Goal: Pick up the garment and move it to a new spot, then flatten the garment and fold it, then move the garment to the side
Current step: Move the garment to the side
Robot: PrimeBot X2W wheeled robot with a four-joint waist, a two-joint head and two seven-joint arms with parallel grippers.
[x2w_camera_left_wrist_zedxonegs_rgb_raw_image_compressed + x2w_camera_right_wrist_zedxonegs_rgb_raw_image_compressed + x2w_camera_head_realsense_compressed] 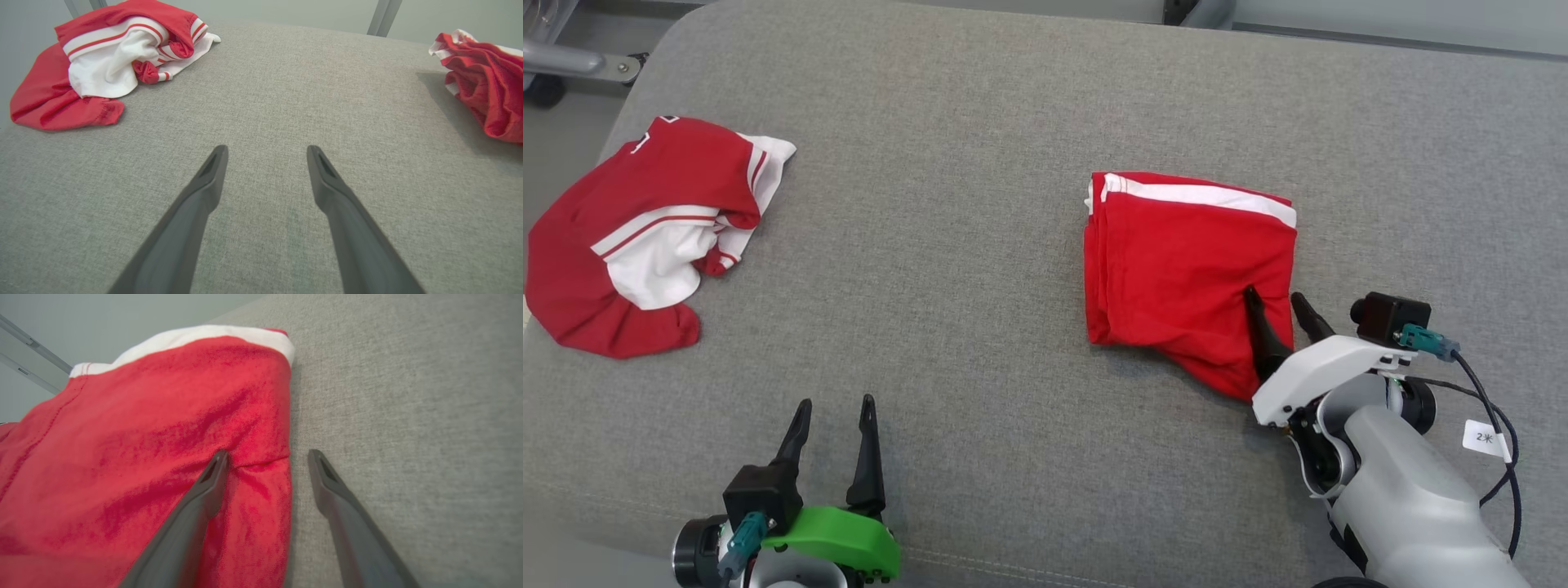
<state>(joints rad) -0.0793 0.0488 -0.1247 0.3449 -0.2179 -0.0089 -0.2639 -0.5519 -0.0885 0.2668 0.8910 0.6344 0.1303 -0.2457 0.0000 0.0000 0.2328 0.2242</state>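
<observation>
A red garment (1184,261) with a white band along its far edge lies folded into a rough square right of centre on the grey cushion (964,269). My right gripper (1272,294) is open at its near right corner. One finger rests on the red cloth and the other stands on the cushion just beside the edge; the right wrist view shows the right gripper (267,453) astride that edge of the garment (143,437). My left gripper (836,400) is open and empty at the lower left, low over bare cushion. From the left gripper (266,148), the garment (486,94) lies at the far right.
A second red and white garment (645,237) lies crumpled near the cushion's left edge, ahead and left of the left fingers as a heap (102,61). A metal frame (572,57) and floor lie beyond the far left corner. Bare cushion separates the two garments.
</observation>
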